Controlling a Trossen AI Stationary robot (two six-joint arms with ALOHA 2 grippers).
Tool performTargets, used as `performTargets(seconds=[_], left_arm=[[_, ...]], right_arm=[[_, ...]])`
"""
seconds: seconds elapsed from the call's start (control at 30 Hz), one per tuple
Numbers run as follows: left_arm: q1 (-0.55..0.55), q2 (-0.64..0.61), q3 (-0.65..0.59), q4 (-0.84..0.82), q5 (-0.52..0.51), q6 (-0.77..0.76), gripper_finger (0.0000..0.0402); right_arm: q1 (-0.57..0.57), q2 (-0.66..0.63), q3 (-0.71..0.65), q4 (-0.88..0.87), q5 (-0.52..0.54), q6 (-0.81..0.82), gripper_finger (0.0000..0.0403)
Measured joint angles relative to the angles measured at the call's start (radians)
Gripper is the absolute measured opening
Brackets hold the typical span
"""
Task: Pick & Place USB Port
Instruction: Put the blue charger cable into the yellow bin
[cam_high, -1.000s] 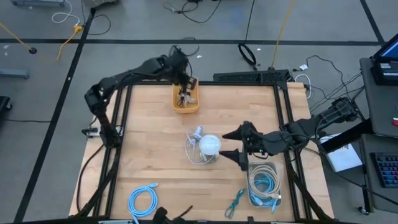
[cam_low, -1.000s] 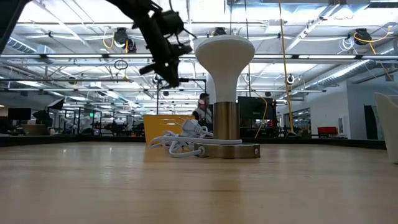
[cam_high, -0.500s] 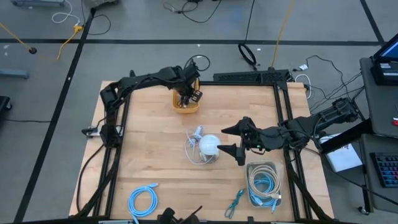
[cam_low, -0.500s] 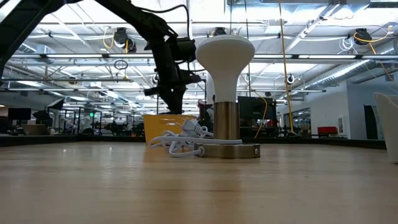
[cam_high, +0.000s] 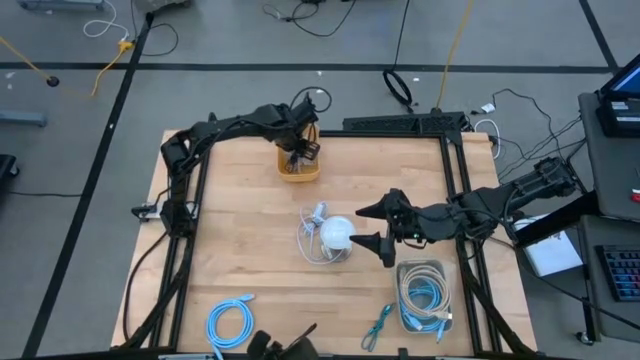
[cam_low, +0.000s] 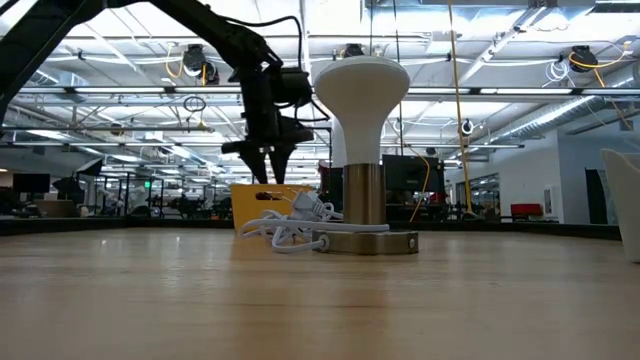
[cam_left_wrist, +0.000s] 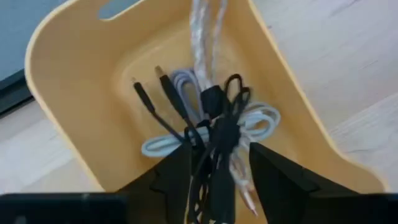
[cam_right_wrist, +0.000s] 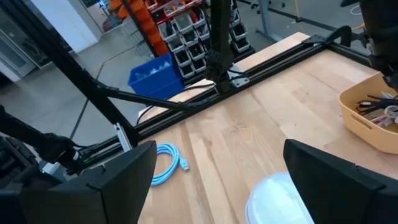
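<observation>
In the high view, at the table's six o'clock edge lie a coiled light-blue cable (cam_high: 231, 322) toward seven o'clock, a small teal cable (cam_high: 379, 325) near centre, and a clear bin of coiled cables (cam_high: 427, 293) at five o'clock. Just beyond that bin, the right arm stretches in from three o'clock, raised and nearly level, its right gripper (cam_high: 378, 229) with fingers spread wide apart, empty, flanking the white dome lamp (cam_high: 337, 233) at the table's middle. A white cord (cam_high: 313, 238) is bundled against the lamp's nine o'clock side.

Farther back, near twelve o'clock, sits the yellow bin (cam_high: 300, 166). The left arm reaches from its base at nine o'clock, elbow bent along the far edge, wrist tipped down over the bin. The left gripper (cam_left_wrist: 214, 155) points into it, fingers opening around the USB cable bundle (cam_left_wrist: 214, 121): black and grey leads with plugs, a pale looped cord and a braided strand. The bundle's lower loops lie on the bin floor. In the low view the gripper hangs just above the bin's rim.
</observation>
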Motion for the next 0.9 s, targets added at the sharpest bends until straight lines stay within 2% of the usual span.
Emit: performTargets(seconds=[0.17,0.3,0.4,0.5,0.63,0.73,0.9], left_arm=[[0.000,-0.009,0.000,-0.076,-0.024,0.027,0.0183],[0.000,-0.074,-0.001,-0.115,-0.016,0.086,0.0185],[-0.016,-0.170,-0.001,-0.113,0.036,0.127,0.0185],[-0.059,-0.293,-0.001,-0.120,0.154,0.133,0.0185],[-0.209,-0.450,-0.001,-0.135,0.195,0.040,0.0186],[-0.387,-0.536,0.000,-0.130,0.101,-0.103,0.0186],[-0.745,-0.563,0.000,-0.086,-0.228,-0.420,0.0186]], right_arm=[[0.000,0.000,0.000,-0.033,-0.005,0.000,0.0343],[0.000,0.000,0.000,-0.117,-0.061,0.018,0.0343],[0.000,0.000,0.000,-0.225,-0.103,0.047,0.0343],[0.000,0.000,0.000,-0.344,-0.139,0.075,0.0343],[-0.002,0.010,0.000,-0.461,-0.188,0.082,0.0343],[-0.002,0.046,0.000,-0.525,-0.264,0.041,0.0343],[0.012,0.170,0.000,-0.578,-0.465,-0.087,0.0343]])
